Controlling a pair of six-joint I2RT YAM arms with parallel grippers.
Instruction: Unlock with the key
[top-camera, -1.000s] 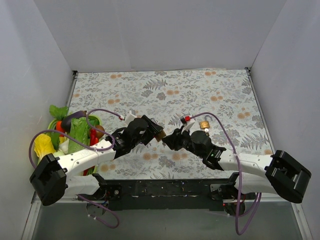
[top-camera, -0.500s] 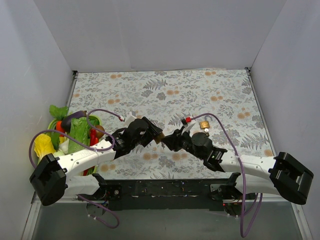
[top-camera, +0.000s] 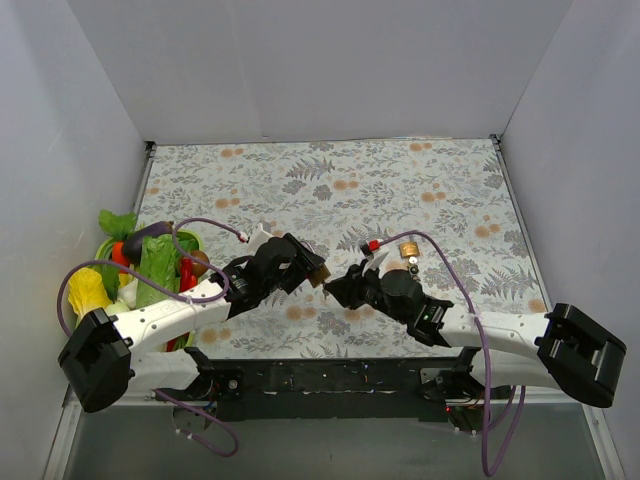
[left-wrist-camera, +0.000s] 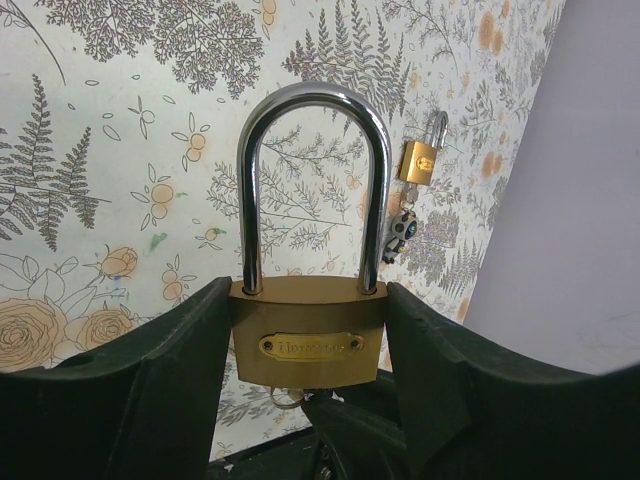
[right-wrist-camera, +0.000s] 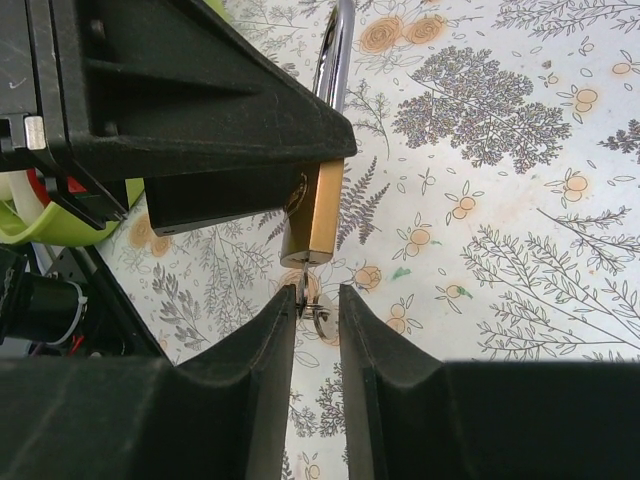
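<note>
My left gripper is shut on the body of a large brass padlock and holds it above the table, with its steel shackle closed and pointing away. A small key sticks in the padlock's underside, and a key ring hangs from it. My right gripper sits just below the padlock with a narrow gap between its jaws. The key lies against the left finger and the right finger stands clear of it. In the top view the right gripper meets the padlock.
A second, small brass padlock lies on the floral cloth beyond the right arm, also in the left wrist view, with keys beside it. A green basket of vegetables stands at the left edge. White walls enclose the table.
My right gripper has closed a little more and barely moved. The left gripper and its padlock have hardly moved.
</note>
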